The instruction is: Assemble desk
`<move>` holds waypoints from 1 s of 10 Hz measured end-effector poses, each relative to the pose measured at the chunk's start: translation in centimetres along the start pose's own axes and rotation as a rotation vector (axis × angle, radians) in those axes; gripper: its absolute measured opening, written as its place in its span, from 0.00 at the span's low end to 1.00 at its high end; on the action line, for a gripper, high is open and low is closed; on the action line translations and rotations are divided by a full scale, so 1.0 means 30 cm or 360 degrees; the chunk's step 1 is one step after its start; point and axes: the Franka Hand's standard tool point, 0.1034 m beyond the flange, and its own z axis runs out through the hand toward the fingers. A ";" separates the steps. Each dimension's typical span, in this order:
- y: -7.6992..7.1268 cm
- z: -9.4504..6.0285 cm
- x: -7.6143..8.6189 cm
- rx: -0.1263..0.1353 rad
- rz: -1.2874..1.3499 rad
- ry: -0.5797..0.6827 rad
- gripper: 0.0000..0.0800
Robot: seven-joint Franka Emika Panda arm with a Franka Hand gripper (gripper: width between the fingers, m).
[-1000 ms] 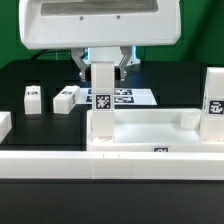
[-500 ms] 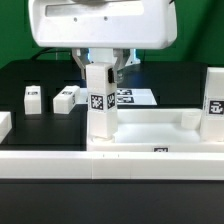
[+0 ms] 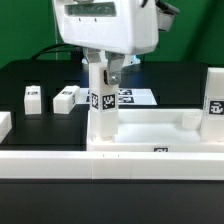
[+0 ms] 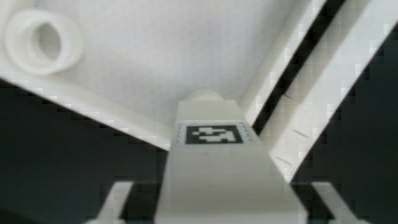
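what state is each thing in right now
tabletop: flat, hollow side up
held leg: upright, foot at the tabletop, seated or not unclear
hand: closed on the held leg
standing leg: upright at the tabletop's end, exterior view's right
outer loose leg: on the table, untouched
inner loose leg: on the table, untouched

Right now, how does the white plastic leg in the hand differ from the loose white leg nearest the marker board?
The white plastic leg in the hand stands upright, gripped; the loose white leg lies low on the black table, untouched. The held leg is at the white tray-like tabletop's corner; the loose one sits apart, toward the exterior view's left. Both are white, with black-and-white tags.
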 end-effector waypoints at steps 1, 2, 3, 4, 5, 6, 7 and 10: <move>0.000 0.000 0.001 0.0003 0.0021 -0.0003 0.36; 0.000 0.000 0.000 0.0004 0.0033 -0.0004 0.36; -0.001 0.001 -0.001 0.0004 -0.0019 -0.0004 0.36; -0.001 0.001 -0.002 0.0004 -0.0055 -0.0004 0.55; -0.001 0.001 -0.002 0.0003 -0.0158 -0.0004 0.75; -0.003 0.001 -0.005 -0.0007 -0.0350 -0.0001 0.75; -0.009 0.000 -0.012 -0.0006 -0.0517 -0.0002 0.80; -0.012 -0.005 -0.005 -0.0001 -0.1021 0.0001 0.81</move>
